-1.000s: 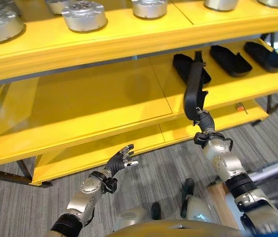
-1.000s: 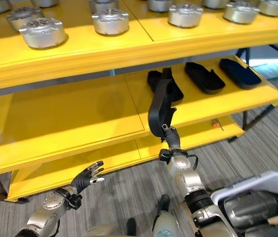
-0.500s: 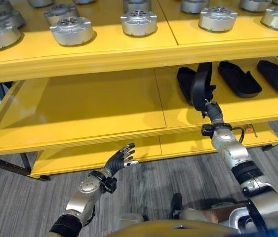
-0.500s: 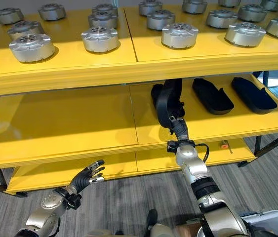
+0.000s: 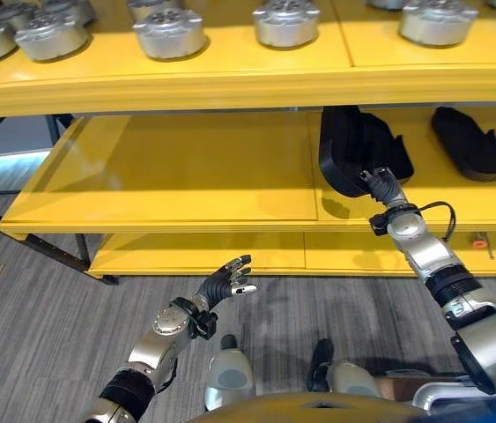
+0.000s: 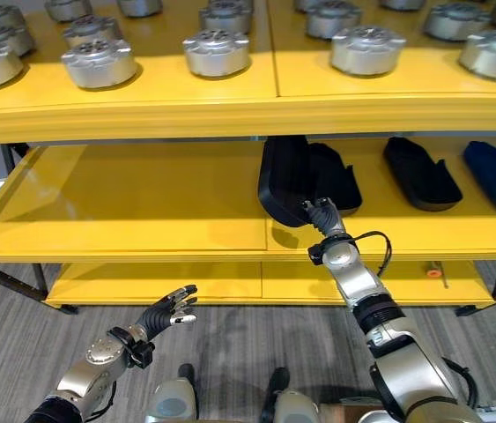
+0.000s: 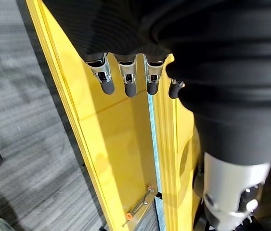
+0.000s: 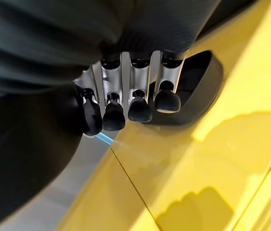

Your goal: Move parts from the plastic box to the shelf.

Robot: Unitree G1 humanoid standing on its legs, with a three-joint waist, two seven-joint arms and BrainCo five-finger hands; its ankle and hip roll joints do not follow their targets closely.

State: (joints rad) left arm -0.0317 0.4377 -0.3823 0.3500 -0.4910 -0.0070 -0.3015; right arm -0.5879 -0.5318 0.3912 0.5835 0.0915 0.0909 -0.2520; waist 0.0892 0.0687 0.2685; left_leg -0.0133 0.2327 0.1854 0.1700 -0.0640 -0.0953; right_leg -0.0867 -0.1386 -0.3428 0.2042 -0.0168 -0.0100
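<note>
1 black moulded part (image 6: 285, 181) is held tilted above the yellow shelf's (image 6: 142, 211) middle level, its lower end clasped in the right hand (image 6: 322, 214), just beside another black part (image 6: 334, 179) lying flat. The left hand (image 6: 166, 312) hangs low before the shelf, fingers relaxed, holding nothing.

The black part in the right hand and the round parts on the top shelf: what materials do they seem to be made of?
The black part held by the right hand looks like matte moulded plastic: dull, with smooth curved edges. The round parts look like bare machined metal, probably aluminium: silver-grey, with bright highlights and ringed holes on top.
</note>
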